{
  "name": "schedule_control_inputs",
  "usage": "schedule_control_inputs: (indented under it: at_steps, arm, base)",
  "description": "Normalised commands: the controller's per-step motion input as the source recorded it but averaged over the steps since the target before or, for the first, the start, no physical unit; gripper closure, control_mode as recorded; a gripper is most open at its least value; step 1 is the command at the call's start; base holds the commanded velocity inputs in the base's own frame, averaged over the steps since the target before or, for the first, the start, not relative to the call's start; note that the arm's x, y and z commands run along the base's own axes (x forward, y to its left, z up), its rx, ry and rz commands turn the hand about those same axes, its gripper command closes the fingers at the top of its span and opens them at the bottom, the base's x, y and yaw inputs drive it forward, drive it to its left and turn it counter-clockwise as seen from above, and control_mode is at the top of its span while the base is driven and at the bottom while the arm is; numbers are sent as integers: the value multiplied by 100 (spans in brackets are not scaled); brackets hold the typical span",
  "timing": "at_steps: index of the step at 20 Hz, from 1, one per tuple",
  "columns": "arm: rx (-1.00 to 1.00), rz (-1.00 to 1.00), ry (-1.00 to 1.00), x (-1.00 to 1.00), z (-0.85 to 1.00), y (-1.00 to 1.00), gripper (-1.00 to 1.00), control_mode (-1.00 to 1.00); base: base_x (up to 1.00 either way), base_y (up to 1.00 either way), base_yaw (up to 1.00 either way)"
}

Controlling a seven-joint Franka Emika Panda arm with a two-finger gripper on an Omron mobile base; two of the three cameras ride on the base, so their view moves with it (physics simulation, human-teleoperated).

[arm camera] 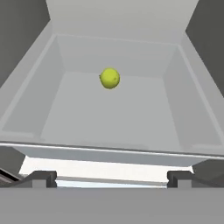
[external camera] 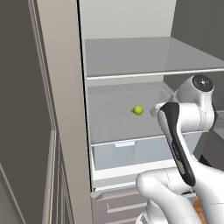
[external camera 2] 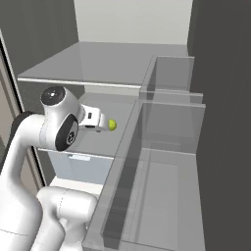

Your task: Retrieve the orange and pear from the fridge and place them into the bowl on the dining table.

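The pear (arm camera: 110,78) is lying on a grey shelf (arm camera: 109,113) inside the open fridge (external camera: 65,109), straight ahead of the gripper (arm camera: 111,177) and well apart from it, past the shelf's front edge. It is showing as 1 small yellow-green roundish fruit, its short tapered tip pointing to the gripper's left.

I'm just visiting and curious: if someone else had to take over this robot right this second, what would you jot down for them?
Gripper: fingers open, holding nothing, aimed into the open fridge.
Pear: lying on the grey middle shelf, apart from the fingers, not yet touched.
Orange, bowl and dining table: can't be judged from these views.
Done: fridge stands open and the arm is lined up on the pear.
Left: reach in, close on the pear, carry it to the bowl; check on the orange too.
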Motion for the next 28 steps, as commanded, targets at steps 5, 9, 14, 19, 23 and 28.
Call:
schedule_control_inputs:
  at_steps: [5, 9, 14, 19, 23, 28]
  arm:
    - [5, 7, 0, 32, -15, 0, -100, -100]
    - [0, 5, 0, 30, -36, 5, -100, -100]
    - [0, 3, 0, 31, -32, 1, -100, -100]
    - [0, 3, 0, 27, -17, 0, -100, -100]
    - [0, 3, 0, 23, -9, 0, -100, -100]
    - [0, 2, 0, 26, -1, 0, -100, -100]
  base:
    - [0, 0, 0]
    - [0, 0, 0]
    - [0, 0, 0]
    - [0, 0, 0]
    - [0, 0, 0]
    - [0, 0, 0]
